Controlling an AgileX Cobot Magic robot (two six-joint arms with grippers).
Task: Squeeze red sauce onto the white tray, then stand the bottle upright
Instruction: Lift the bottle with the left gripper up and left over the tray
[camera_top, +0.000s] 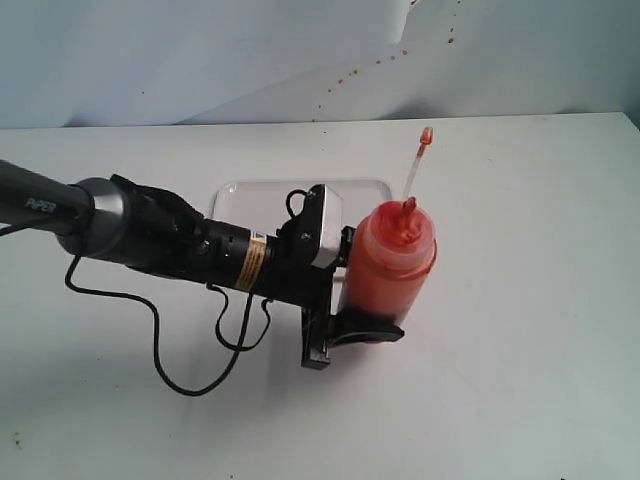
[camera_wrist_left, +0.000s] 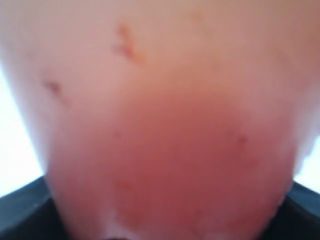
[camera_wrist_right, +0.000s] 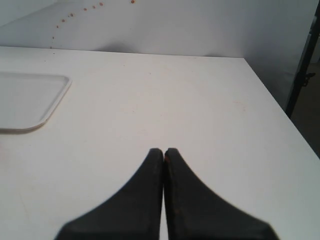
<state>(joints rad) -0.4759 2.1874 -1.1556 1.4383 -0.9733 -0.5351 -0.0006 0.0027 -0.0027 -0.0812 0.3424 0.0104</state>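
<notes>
The bottle (camera_top: 396, 258) is held upright a little above the table, its red nozzle up and its thin cap strap (camera_top: 417, 160) rising above it. Red sauce (camera_top: 390, 280) shows as a darker mass through its wall. My left gripper (camera_top: 376, 312) is shut on the bottle low down, with one black finger (camera_top: 365, 328) in front of its base. The bottle (camera_wrist_left: 165, 140) fills the left wrist view, with dark fingers (camera_wrist_left: 20, 215) at its sides. The white tray (camera_top: 245, 192) lies behind my left arm, mostly hidden. The tray's corner (camera_wrist_right: 30, 100) looks plain white. My right gripper (camera_wrist_right: 164, 150) is shut and holds nothing.
A black cable (camera_top: 190, 375) loops on the table under my left arm. Small red specks (camera_top: 380, 58) dot the back wall. The table's edge (camera_wrist_right: 272, 100) and a dark stand (camera_wrist_right: 306, 55) show in the right wrist view.
</notes>
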